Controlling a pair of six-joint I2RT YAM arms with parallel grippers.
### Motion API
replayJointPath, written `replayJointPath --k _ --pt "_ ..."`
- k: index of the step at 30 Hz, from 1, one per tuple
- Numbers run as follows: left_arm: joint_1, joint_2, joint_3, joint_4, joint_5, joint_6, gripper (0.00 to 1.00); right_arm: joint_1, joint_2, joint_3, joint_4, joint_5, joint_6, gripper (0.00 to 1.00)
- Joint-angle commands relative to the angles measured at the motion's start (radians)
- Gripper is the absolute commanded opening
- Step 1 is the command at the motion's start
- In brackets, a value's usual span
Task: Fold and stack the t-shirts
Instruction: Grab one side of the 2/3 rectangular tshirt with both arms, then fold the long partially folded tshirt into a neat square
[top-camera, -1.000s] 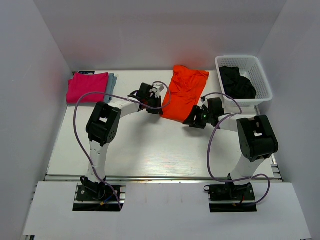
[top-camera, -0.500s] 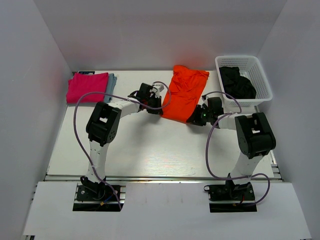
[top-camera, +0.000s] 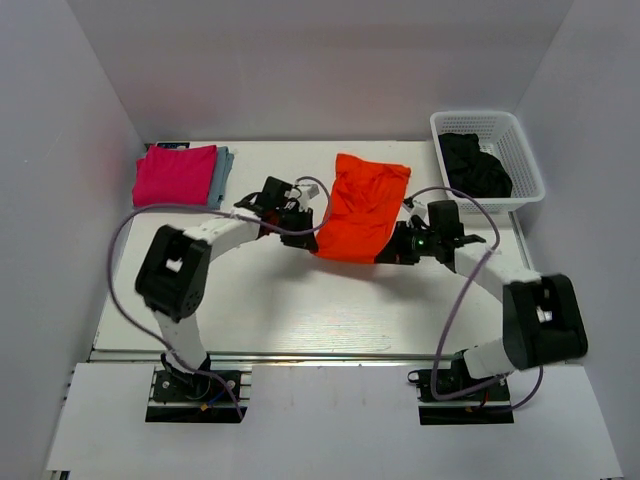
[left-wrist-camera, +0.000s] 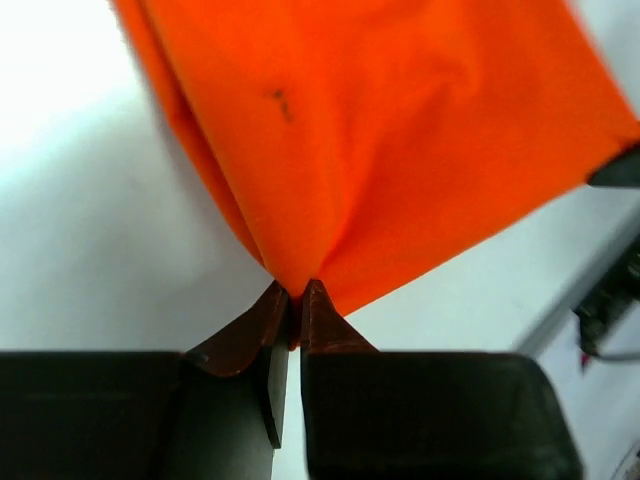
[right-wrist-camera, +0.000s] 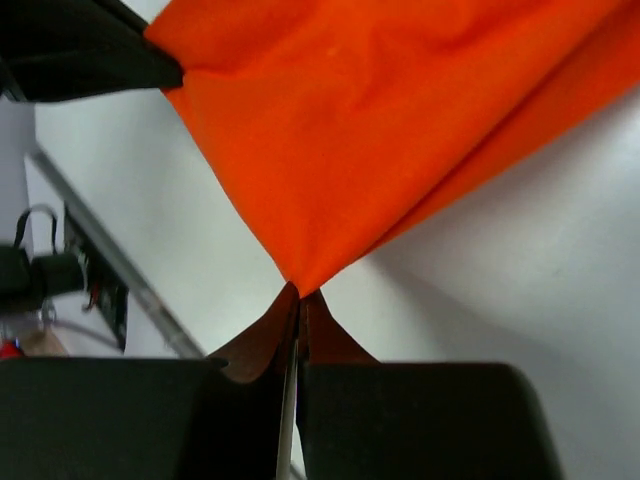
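The orange t-shirt (top-camera: 362, 205) lies in the middle of the table with its near edge lifted between both arms. My left gripper (top-camera: 316, 236) is shut on its near left corner; in the left wrist view that gripper (left-wrist-camera: 296, 292) pinches the orange t-shirt (left-wrist-camera: 380, 140). My right gripper (top-camera: 390, 252) is shut on the near right corner; in the right wrist view the gripper (right-wrist-camera: 300, 296) clamps a point of the orange t-shirt (right-wrist-camera: 390, 120). A folded magenta-pink t-shirt (top-camera: 175, 174) lies on a light blue-grey one (top-camera: 222, 165) at the back left. Dark t-shirts (top-camera: 473, 165) fill the basket.
A white lattice basket (top-camera: 523, 162) stands at the back right corner. White walls close in the table (top-camera: 300, 300) on three sides. Purple cables loop over both arms.
My right gripper closed on the shirt's near right corner. Both arms then drew back toward the near side, and the orange t-shirt slid with them away from the back edge.
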Motion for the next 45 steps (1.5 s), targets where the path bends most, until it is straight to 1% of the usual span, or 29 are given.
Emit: replayJointPath --k 1,2,3,4,5,6,8,9,11,12,14,18,21,23,24,26,27,29,32,34,38,40,42,45 --pt "-0.008 -0.219 -0.076 -0.052 0.091 -0.007 0.0 -0.003 -0.125 0.013 -0.278 -0.147 -0.148 0.0" --pt "-0.008 -0.261 -0.1 -0.052 0.144 -0.007 0.0 -0.003 -0.16 0.016 -0.312 -0.173 -0.165 0.0" --pt "-0.008 -0.349 -0.131 -0.031 0.173 0.008 0.0 -0.001 -0.179 0.019 -0.385 -0.193 -0.215 0.0" --pt "-0.008 -0.389 -0.183 -0.012 0.184 -0.009 0.0 -0.001 -0.208 0.027 -0.402 -0.242 -0.232 0.0" --pt "-0.008 -0.426 -0.199 -0.012 0.184 -0.009 0.0 -0.001 -0.24 0.029 -0.422 -0.255 -0.247 0.0" --pt "-0.008 -0.454 -0.199 -0.012 0.197 -0.009 0.0 -0.006 -0.269 0.036 -0.474 -0.267 -0.29 0.0" --pt "-0.008 -0.509 -0.199 -0.059 0.209 -0.009 0.0 -0.001 -0.3 0.049 -0.501 -0.312 -0.31 0.0" --pt "-0.008 -0.523 -0.19 -0.088 0.209 -0.009 0.0 -0.006 -0.343 0.053 -0.527 -0.322 -0.336 0.0" --pt "-0.008 -0.563 -0.18 -0.099 0.232 -0.009 0.0 -0.004 -0.372 0.055 -0.524 -0.348 -0.335 0.0" --pt "-0.008 -0.575 -0.18 -0.111 0.232 -0.009 0.0 -0.004 -0.413 0.05 -0.519 -0.359 -0.33 0.0" --pt "-0.008 -0.595 -0.171 -0.112 0.231 -0.009 0.0 -0.007 -0.44 0.035 -0.484 -0.362 -0.321 0.0" --pt "0.01 -0.595 -0.128 -0.136 0.218 -0.009 0.0 -0.007 -0.428 0.045 -0.475 -0.316 -0.313 0.0" --pt "0.01 -0.554 -0.107 -0.136 0.206 -0.018 0.0 -0.009 -0.399 0.079 -0.458 -0.306 -0.3 0.0" --pt "0.01 -0.522 -0.107 -0.124 0.197 -0.029 0.0 -0.009 -0.388 0.081 -0.389 -0.267 -0.262 0.0" --pt "0.01 -0.51 -0.086 -0.124 0.162 -0.029 0.0 -0.009 -0.386 0.082 -0.354 -0.235 -0.234 0.0" --pt "0.01 -0.484 -0.064 -0.133 0.125 -0.052 0.0 -0.013 -0.37 0.087 -0.34 -0.18 -0.212 0.0" --pt "0.01 -0.462 -0.055 -0.133 0.105 -0.052 0.0 -0.01 -0.359 0.091 -0.332 -0.127 -0.197 0.0" --pt "0.019 -0.442 -0.036 -0.116 0.094 -0.061 0.0 -0.018 -0.337 0.101 -0.317 -0.109 -0.168 0.0" --pt "0.019 -0.41 0.016 -0.125 0.024 -0.07 0.0 -0.021 -0.308 0.113 -0.25 -0.069 -0.137 0.0" --pt "0.019 -0.401 0.016 -0.113 -0.006 -0.093 0.0 -0.021 -0.297 0.134 -0.219 -0.063 -0.125 0.0" --pt "0.019 -0.352 0.05 -0.079 -0.015 -0.102 0.0 -0.027 -0.232 0.185 -0.217 -0.026 -0.128 0.0" --pt "0.028 -0.323 0.097 -0.079 -0.026 -0.102 0.0 -0.027 -0.205 0.216 -0.223 -0.017 -0.137 0.0" --pt "0.028 -0.273 0.161 -0.13 -0.05 -0.09 0.0 -0.036 -0.162 0.254 -0.248 -0.02 -0.149 0.0" --pt "0.037 -0.215 0.221 -0.159 -0.062 -0.081 0.0 -0.041 -0.119 0.285 -0.258 -0.007 -0.157 0.0"
